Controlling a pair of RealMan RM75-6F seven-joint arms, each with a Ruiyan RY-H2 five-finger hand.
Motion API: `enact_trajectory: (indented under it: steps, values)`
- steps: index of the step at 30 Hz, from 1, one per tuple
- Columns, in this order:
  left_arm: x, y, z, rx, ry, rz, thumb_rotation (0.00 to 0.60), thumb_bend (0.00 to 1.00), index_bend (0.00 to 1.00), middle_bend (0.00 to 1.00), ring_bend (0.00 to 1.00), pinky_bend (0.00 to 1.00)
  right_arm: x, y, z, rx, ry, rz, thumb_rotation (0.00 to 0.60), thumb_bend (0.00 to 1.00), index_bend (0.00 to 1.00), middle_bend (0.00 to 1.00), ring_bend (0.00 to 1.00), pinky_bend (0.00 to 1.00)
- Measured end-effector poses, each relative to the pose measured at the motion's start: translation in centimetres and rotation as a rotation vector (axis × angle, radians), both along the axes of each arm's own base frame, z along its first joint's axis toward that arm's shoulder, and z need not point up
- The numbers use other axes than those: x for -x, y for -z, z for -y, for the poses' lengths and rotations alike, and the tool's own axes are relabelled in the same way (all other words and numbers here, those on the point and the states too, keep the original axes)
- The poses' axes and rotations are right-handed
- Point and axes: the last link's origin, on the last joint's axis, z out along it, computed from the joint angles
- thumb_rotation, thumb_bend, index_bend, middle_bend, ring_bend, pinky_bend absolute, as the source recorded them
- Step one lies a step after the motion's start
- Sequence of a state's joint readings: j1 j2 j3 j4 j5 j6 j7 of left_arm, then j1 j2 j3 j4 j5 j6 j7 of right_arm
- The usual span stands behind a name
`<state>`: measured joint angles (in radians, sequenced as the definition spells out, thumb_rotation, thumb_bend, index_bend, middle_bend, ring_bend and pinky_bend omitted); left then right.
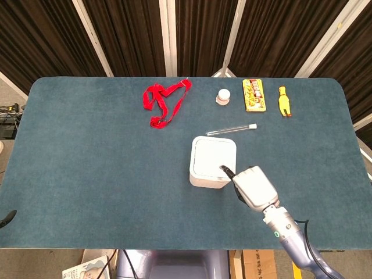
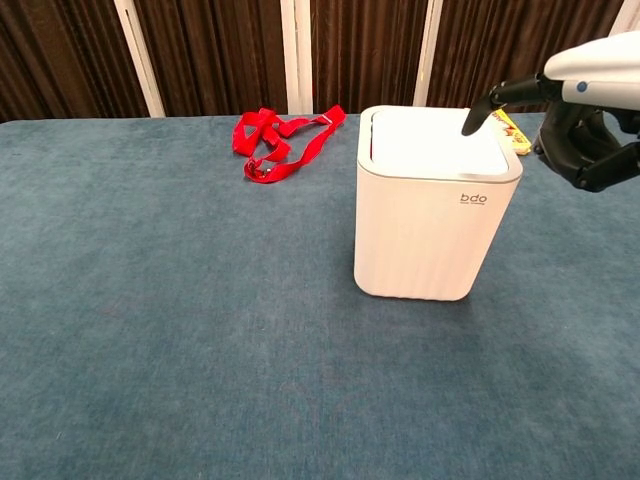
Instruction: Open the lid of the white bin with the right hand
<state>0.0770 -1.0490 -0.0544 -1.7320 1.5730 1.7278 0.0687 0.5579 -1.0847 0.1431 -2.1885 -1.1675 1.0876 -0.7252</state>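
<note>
The white bin stands upright on the blue table, a little right of centre, with its flat lid down. In the chest view the bin fills the middle and its lid lies level. My right hand hovers at the bin's near right corner, one dark finger stretched over the lid and the others curled in, holding nothing. The chest view shows that hand with the fingertip just above the lid; contact cannot be told. Only a dark tip of my left hand shows at the table's near left edge.
A red strap lies at the back left of the bin. Behind the bin lie a clear tube, a small white jar, a snack packet and a yellow toy.
</note>
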Motion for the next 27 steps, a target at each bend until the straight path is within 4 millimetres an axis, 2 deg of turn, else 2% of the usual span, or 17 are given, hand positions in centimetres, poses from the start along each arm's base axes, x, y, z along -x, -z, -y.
enact_trajectory:
  steps: [9,16,20,25,27]
  values:
    - [-0.13,-0.06,0.18,-0.006,0.014,-0.001,0.6,0.12,0.11,0.02,0.0,0.0,0.48,0.44,0.08,-0.018,0.016,-0.023,0.6,0.86,0.26,0.78,0.76,0.65]
    - [-0.12,-0.06,0.2,-0.005,0.006,0.003,0.6,0.12,0.11,0.02,0.0,0.0,0.7,0.69,0.02,-0.028,0.021,-0.04,0.6,0.86,0.37,0.78,0.76,0.65]
    - [-0.1,-0.08,0.17,-0.006,0.005,0.003,0.6,0.12,0.11,0.02,0.0,0.0,0.79,0.82,-0.02,-0.035,0.026,-0.052,0.6,0.86,0.39,0.78,0.76,0.65]
    - [0.0,-0.17,0.18,-0.011,-0.004,0.004,0.6,0.12,0.11,0.02,0.0,0.0,0.63,0.94,-0.08,-0.039,0.022,-0.055,0.6,0.86,0.38,0.78,0.76,0.65]
    - [0.0,-0.18,0.18,-0.011,-0.006,0.005,0.6,0.12,0.11,0.02,0.0,0.0,0.54,0.87,-0.07,-0.035,0.021,-0.05,0.6,0.86,0.31,0.78,0.76,0.65]
